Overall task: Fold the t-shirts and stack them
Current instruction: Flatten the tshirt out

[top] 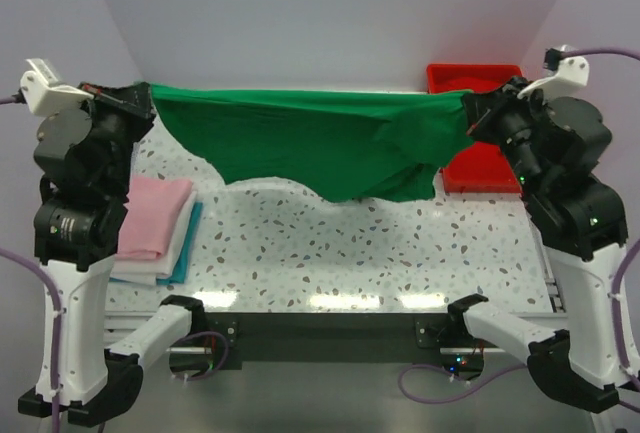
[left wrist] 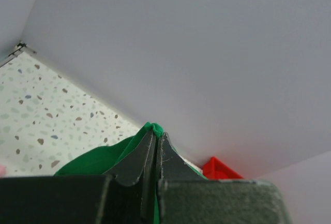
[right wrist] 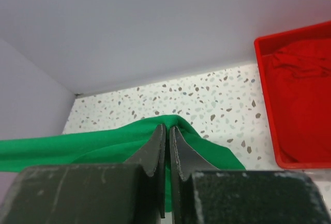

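Note:
The bright green t-shirt [top: 320,143] hangs stretched in the air between my two grippers, sagging toward the table. My left gripper [top: 140,101] is shut on its left corner; green cloth [left wrist: 153,129] pokes out past the tips. My right gripper [top: 478,111] is shut on its right corner, with cloth [right wrist: 114,144] bunched between the fingers. The pink t-shirt [top: 150,215] lies folded at the left on a stack. The red t-shirt [right wrist: 302,105] lies crumpled in the red tray [right wrist: 264,74].
The red plastic tray [top: 470,75] stands at the back right, behind the right arm. Under the pink shirt lie folded white and teal cloths [top: 186,248]. The speckled tabletop [top: 360,253] stretches below the hanging shirt. Walls close in behind and at both sides.

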Controlling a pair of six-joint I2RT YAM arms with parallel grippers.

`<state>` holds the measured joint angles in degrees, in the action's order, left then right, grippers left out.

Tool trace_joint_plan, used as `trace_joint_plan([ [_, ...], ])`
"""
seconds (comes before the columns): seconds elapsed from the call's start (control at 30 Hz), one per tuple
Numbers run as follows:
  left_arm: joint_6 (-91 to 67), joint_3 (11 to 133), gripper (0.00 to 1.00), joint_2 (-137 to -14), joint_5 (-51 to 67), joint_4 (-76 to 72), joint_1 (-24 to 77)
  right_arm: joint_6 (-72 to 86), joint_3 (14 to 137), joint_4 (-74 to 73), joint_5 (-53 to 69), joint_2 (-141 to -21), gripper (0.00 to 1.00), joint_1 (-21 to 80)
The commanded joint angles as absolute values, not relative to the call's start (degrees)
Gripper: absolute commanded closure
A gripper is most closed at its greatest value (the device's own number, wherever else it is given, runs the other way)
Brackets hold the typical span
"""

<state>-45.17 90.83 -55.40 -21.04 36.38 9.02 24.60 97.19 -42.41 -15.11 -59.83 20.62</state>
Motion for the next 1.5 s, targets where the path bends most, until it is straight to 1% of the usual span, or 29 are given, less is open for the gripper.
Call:
trace_joint_plan([
  [0.0,-42.54,96.31,1.0,-55.54,-21.88,37.44,8.44,21.45,103.96,-44.73,-16.44,-59.23,1.0,20.3],
  [0.1,-42.1,98.7,1.0,-58.08,-21.62,36.92,8.44,21.27,106.78,-43.86,-14.77,-62.74,1.0,20.3],
  [0.2,-42.19,96.95,1.0,-61.24,-20.74,33.32,8.44,20.48,106.88,-40.01,-13.72,-67.4,1.0,20.3],
  [0.27,-42.1,93.63,1.0,-63.18,-19.35,27.71,8.44,20.04,105.39,-36.23,-12.84,-70.03,1.0,20.13],
  [0.33,-42.19,91.94,1.0,-67.13,-18.37,20.96,8.44,19.86,105.47,-31.22,-10.3,-75.39,1.0,19.34],
  [0.37,-41.75,91.67,1.0,-70.98,-16.72,18.66,8.35,20.47,106.51,-28.16,-8.8,-77.59,1.0,17.77],
  [0.4,-41.4,91.93,1.0,-73.1,-15.83,14.11,8.18,20.83,107.57,-26.47,-5.57,-82.39,1.0,16.97],
  [0.43,-41.22,92.8,1.0,-75.39,-15.21,12.24,7.91,21.53,110.71,-25.32,-4.15,-84.79,1.0,16.18],
  [0.47,-40.87,95.68,1.0,-77.85,-13.46,10.56,7.56,22.4,113.0,-24.44,-2.83,-87.16,1.0,14.87],
  [0.5,-40.78,97.89,1.0,-82.92,-12.4,8.72,6.78,22.41,115.81,-23.82,-2.29,-92.41,1.0,14.59],
  [0.53,-40.69,100.78,1.0,-85.58,-11.26,8.79,6.33,22.41,122.97,-24.34,-1.68,-94.81,1.0,14.5],
  [0.57,-40.52,107.51,1.0,-88.3,-9.51,9.22,5.98,21.98,126.96,-25.04,-1.5,-97.44,1.0,14.15],
  [0.6,-40.52,111.06,1.0,-92.85,-8.8,10.53,5.28,21.89,130.57,-26.53,-1.49,-99.56,1.0,14.06],
  [0.63,-40.26,114.4,1.0,-94.81,-8.09,11.07,5.01,21.71,134.0,-27.06,-1.41,-102.8,1.0,13.89],
  [0.67,-39.64,120.7,1.0,-97.97,-7.3,11.68,4.75,21.53,139.51,-27.42,-1.41,-103.96,1.0,13.63],
  [0.73,-39.03,125.92,1.0,-100.1,-7.21,13.79,4.05,21.71,143.94,-27.86,-1.5,-105.46,1.0,13.1],
  [0.8,-38.85,128.06,1.0,-100.72,-5.89,13.71,3.26,21.53,143.88,-27.42,-1.49,-104.86,1.0,12.57],
  [0.83,-38.85,127.45,1.0,-100.29,-5.8,13.54,3.16,21.36,141.09,-27.07,-1.58,-104.16,1.0,12.39],
  [0.93,-38.76,118.86,1.0,-96.25,-5.8,10.47,2.81,21.62,132.4,-23.57,-2.2,-98.45,1.0,12.04],
  [0.97,-39.19,112.74,1.0,-94.85,-5.89,9.68,2.73,21.8,126.1,-22.6,-2.28,-96.7,1.0,11.95],
  [1.0,-39.63,109.72,1.0,-92.4,-5.71,9.06,2.55,21.97,123.43,-22.15,-2.72,-94.33,1.0,11.95],
  [1.03,-39.99,106.56,1.0,-91.07,-5.54,8.27,2.46,22.06,117.83,-22.24,-3.07,-93.0,1.0,11.95],
  [1.07,-40.77,99.56,1.0,-88.18,-5.45,7.91,2.46,22.5,114.55,-21.8,-2.99,-91.68,1.0,11.95],
  [1.13,-41.83,91.53,1.0,-84.92,-5.45,5.2,2.46,23.11,107.61,-21.27,-2.38,-87.73,1.0,11.95],
  [1.17,-43.23,83.84,1.0,-82.12,-5.8,4.66,2.46,23.81,100.53,-21.01,-2.03,-86.58,1.0,11.95],
  [1.23,-44.82,76.5,1.0,-79.64,-5.8,4.05,2.46,24.52,93.38,-20.66,-0.89,-83.33,1.0,11.95],
  [1.27,-46.22,69.85,1.0,-77.71,-5.71,3.96,2.46,25.22,86.64,-20.65,-0.62,-82.19,1.0,11.95],
  [1.33,-48.06,60.09,1.0,-75.95,-5.71,3.17,2.46,25.92,76.97,-20.22,-0.09,-79.73,1.0,11.95],
  [1.47,-50.26,48.21,1.0,-73.57,-6.68,2.29,2.46,26.54,66.9,-21.35,-0.09,-79.54,1.0,11.95],
])
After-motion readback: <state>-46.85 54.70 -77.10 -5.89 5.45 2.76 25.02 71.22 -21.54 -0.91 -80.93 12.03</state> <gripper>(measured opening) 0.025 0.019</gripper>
